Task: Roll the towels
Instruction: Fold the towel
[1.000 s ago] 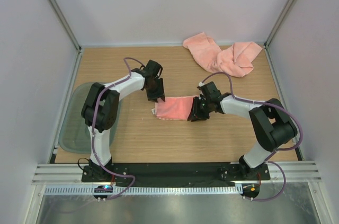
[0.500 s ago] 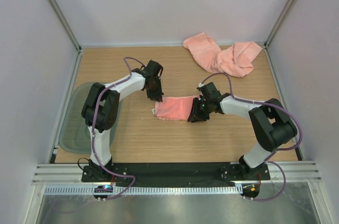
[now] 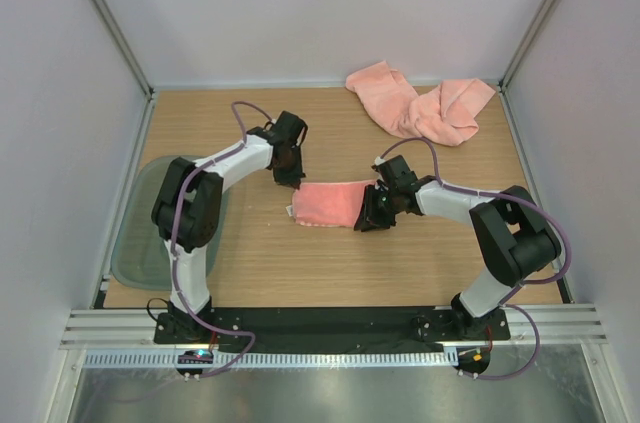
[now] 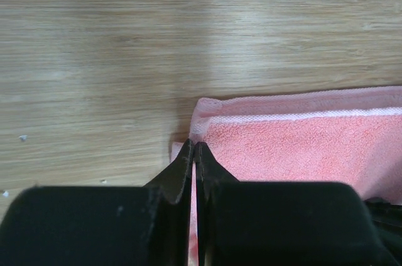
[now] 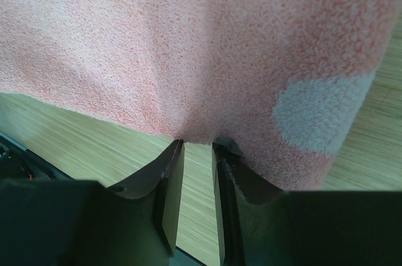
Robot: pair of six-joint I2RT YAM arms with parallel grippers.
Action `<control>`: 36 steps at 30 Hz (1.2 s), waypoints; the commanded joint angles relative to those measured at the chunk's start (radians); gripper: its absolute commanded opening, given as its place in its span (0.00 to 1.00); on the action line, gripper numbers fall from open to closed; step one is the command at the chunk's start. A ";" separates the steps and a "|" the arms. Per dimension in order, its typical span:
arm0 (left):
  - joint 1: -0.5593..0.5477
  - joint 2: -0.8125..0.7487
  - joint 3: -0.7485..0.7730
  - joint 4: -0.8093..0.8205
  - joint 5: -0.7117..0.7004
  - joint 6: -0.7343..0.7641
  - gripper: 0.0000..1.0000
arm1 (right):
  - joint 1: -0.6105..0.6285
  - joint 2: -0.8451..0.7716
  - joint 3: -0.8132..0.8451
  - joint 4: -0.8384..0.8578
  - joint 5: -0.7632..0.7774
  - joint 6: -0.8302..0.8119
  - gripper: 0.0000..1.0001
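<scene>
A folded salmon-pink towel (image 3: 328,205) lies flat on the wooden table between the two arms. My left gripper (image 3: 292,181) is at its far left corner. In the left wrist view that gripper (image 4: 196,146) is shut, its tips pinching the hem of the towel (image 4: 301,146), and a thin pink strip shows between the fingers. My right gripper (image 3: 372,213) is at the towel's right end. In the right wrist view its jaws (image 5: 198,143) stand a little apart, and the towel (image 5: 188,46) creases where its edge is caught at the tips. A pale patch (image 5: 317,112) shows near that edge.
More pink towels (image 3: 420,103) lie heaped at the back right corner. A translucent grey-green tray (image 3: 135,233) sits at the table's left edge beside the left arm. White walls with metal posts enclose the table.
The left jaws have closed at the towel's far left corner, and that wrist has drawn slightly back. The right gripper and the towel have stayed where they were.
</scene>
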State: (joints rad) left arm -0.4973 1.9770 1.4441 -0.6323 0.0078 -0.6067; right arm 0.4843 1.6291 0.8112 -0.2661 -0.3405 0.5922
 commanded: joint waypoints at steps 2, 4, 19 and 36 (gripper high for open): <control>-0.001 -0.064 0.035 -0.036 -0.080 0.027 0.00 | 0.000 0.005 -0.010 -0.033 -0.002 -0.020 0.32; -0.003 -0.064 0.027 -0.040 -0.104 0.025 0.00 | 0.000 0.008 -0.009 -0.033 -0.002 -0.020 0.32; -0.003 -0.162 0.041 -0.092 -0.120 0.036 0.52 | 0.002 -0.113 0.135 -0.205 -0.101 -0.066 0.59; -0.193 -0.219 -0.074 -0.041 -0.048 -0.068 0.33 | -0.095 0.100 0.112 0.031 -0.238 -0.046 0.09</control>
State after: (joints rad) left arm -0.6785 1.7649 1.3972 -0.7132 -0.0738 -0.6323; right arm 0.4278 1.6974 0.9375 -0.3027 -0.5282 0.5522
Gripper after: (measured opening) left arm 0.332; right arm 0.098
